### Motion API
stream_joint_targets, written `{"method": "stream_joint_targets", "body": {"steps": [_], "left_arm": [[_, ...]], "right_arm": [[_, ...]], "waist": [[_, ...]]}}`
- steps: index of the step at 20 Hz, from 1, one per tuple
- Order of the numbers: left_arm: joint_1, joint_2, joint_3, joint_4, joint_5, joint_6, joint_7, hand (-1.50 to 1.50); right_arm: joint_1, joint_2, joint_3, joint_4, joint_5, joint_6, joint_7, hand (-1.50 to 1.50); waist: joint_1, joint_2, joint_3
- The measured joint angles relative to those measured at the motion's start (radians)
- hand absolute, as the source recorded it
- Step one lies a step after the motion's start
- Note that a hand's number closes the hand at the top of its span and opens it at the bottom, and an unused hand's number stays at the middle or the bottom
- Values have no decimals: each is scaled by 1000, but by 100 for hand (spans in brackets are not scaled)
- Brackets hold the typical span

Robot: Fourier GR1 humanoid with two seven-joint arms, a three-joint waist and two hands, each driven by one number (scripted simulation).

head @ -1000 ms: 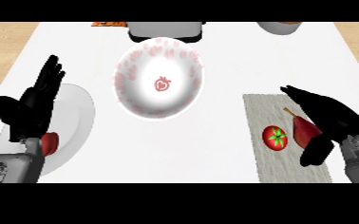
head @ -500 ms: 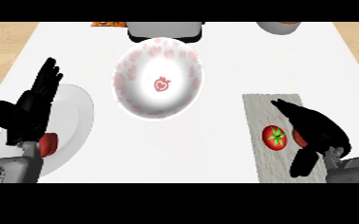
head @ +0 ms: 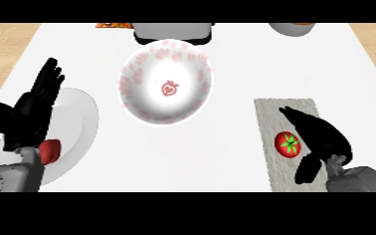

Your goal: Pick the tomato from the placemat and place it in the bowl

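A red tomato with a green stem lies on the grey placemat at the right. My right hand hovers just right of the tomato and partly over it, fingers extended toward the far side and thumb hanging down near the mat's front; it holds nothing. The white bowl with pink heart marks stands at the centre, with nothing inside. My left hand rests open at the left edge, fingers up.
A white plate lies at the left under my left hand, with a red object on its near part. A grey appliance and a grey bowl stand along the far edge.
My right hand has shifted left and lower over the placemat, closing in on the tomato. The left hand and the bowl have not moved.
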Motion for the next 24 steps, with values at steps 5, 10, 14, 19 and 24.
{"method": "stream_joint_targets", "body": {"steps": [5, 10, 14, 19, 24], "left_arm": [[8, -2, 41, 25, 6, -40, -30, 0], [-9, -18, 44, 34, -13, -38, -28, 0], [-21, -23, 47, 35, -22, -40, -16, 0], [-17, -44, 36, 39, -40, -35, -23, 0], [-51, -54, 10, 51, -42, -51, -27, 0]], "right_arm": [[-13, 47, -32, 55, 39, 13, -21, 150], [-66, 73, -45, 164, 67, 0, -114, 150], [-94, 93, -55, 242, 106, -57, -185, 150], [-134, 146, -43, 289, 156, -97, -186, 150], [-238, 360, 144, 274, 199, -136, -1, 150]], "waist": [[0, 0, 0], [2, -4, -6], [1, -9, -12], [-1, -10, -17], [64, 2, -8]]}}
